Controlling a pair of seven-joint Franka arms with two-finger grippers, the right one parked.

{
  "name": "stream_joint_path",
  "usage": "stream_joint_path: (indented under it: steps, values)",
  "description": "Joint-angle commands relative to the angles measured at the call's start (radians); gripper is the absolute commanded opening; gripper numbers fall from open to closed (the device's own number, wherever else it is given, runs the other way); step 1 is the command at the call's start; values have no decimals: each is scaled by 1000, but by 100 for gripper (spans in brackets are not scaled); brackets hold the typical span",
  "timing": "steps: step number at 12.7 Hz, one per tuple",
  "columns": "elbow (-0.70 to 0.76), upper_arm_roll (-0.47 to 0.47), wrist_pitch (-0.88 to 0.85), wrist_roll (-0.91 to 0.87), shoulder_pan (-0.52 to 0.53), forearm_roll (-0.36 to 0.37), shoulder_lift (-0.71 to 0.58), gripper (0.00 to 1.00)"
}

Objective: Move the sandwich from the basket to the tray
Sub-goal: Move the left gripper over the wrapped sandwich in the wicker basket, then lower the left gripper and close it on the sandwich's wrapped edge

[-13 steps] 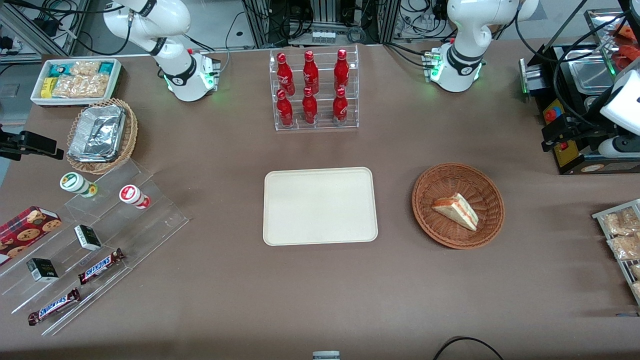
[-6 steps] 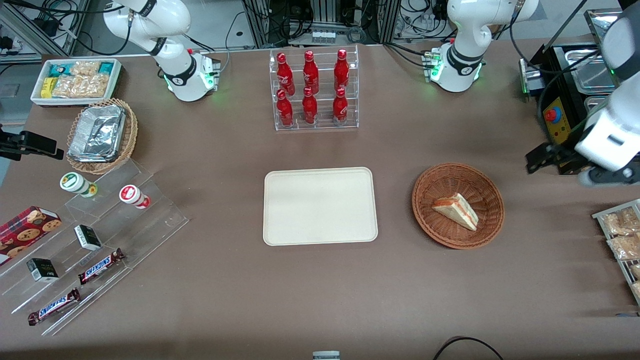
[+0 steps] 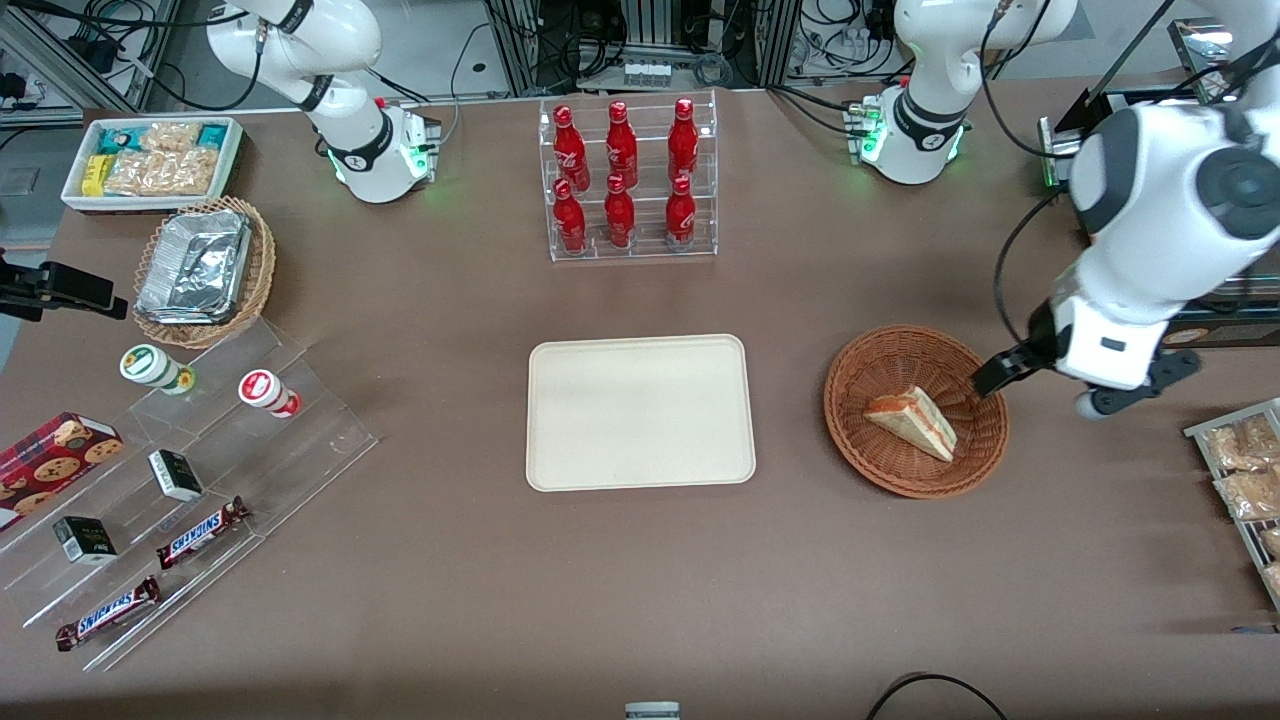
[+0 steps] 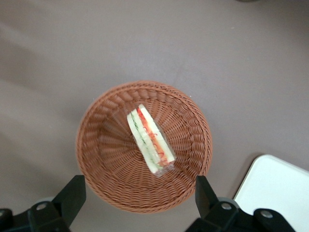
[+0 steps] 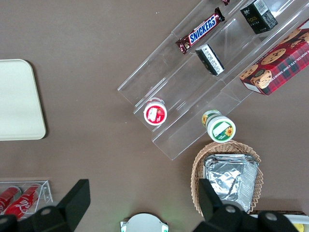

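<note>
the brown bench carries everything, and the largest task piece on it is the cream tray, lying flat and bare at the middle. toward the working arm's end of the bench, well apart from the tray, sits the round reddish-brown basket, and the sandwich lies inside it on the woven floor, resting on its side with the filling edges showing. the gripper hangs in the air well above the basket's rim on the side away from the tray, not touching basket or bread. in the wrist view the two black fingers stand wide apart with nothing between them, so the jaws are open and empty, and the basket fills the space between them with the sandwich a little way ahead of the fingertips. the relation that matters for the grasp: the wedge's long axis runs slantwise, roughly along the camera's forward line and only somewhat tilted from it, while the fingers open across that line. so the jaws look set to close on the two bread faces, across the thin dimension; probably a small twist, a short shift over the basket's middle, then a straight drop.
</note>
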Motion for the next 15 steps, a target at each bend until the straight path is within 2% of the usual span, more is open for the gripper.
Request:
stream_joint_path:
  steps: [1, 5, 15]
  values:
    - [-135, -19, 97, -129, -1, 8, -55, 100]
    - [-263, -33, 294, -267, -1, 6, -45, 100]
    - [-274, -56, 441, -347, -2, 8, 115, 100]
